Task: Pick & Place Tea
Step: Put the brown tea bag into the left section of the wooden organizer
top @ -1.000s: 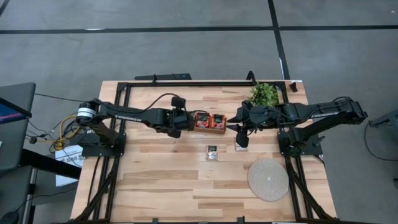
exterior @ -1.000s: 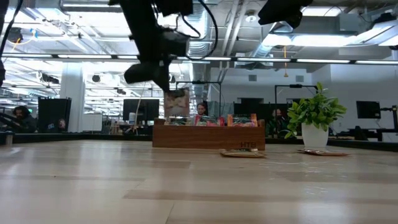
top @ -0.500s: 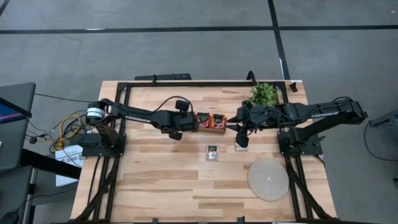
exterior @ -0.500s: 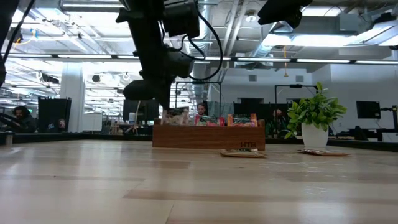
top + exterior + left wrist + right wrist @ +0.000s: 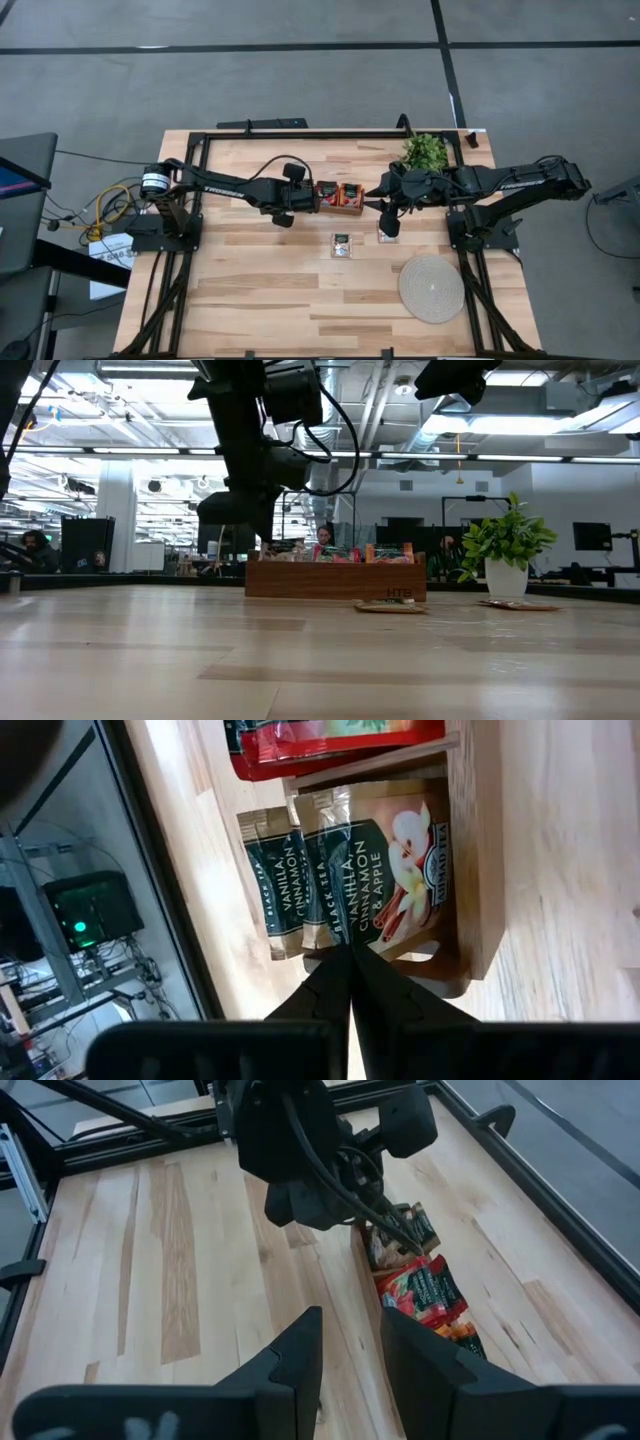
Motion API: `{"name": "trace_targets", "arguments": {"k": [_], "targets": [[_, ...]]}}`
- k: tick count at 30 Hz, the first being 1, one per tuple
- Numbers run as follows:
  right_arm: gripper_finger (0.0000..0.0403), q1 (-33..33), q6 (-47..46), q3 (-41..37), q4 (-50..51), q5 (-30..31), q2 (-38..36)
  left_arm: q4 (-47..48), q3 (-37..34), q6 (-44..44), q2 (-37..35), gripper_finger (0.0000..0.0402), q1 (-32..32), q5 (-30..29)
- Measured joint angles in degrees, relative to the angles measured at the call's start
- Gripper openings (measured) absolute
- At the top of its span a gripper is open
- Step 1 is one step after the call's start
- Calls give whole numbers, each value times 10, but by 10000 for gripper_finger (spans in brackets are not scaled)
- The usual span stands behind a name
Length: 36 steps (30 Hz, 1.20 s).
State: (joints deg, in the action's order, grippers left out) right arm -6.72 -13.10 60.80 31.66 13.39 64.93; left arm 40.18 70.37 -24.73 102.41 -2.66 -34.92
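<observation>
**Tea at the wooden box**

We saw the left gripper at the end of the wooden box, its fingers pressed together on a beige tea sachet. That sachet stood in the box, with red sachets packed beside it. One more sachet lay flat on the worktop near the box. The right gripper hung near the box too, its fingers a little spread and holding nothing.
</observation>
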Motion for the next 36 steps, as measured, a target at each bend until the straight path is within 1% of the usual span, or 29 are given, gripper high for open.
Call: {"name": "trace_targets", "arguments": {"k": [17,21,27,29,31,34,36], "targets": [[97,0,0,0,0,0,0,-5,0,18,0,3,0,0],[97,0,0,0,0,0,0,-5,0,18,0,23,0,0],[97,0,-4,0,0,-1,0,-5,0,18,0,70,0,-5],[97,0,-4,0,0,-1,0,-5,0,18,0,83,0,-33],[97,0,-4,0,0,-1,0,-5,0,19,0,91,0,-75],[97,0,-4,0,4,-1,0,-5,0,19,-1,96,1,-149],[97,0,-4,0,27,-1,0,-3,0,18,-7,97,3,-185]]}}
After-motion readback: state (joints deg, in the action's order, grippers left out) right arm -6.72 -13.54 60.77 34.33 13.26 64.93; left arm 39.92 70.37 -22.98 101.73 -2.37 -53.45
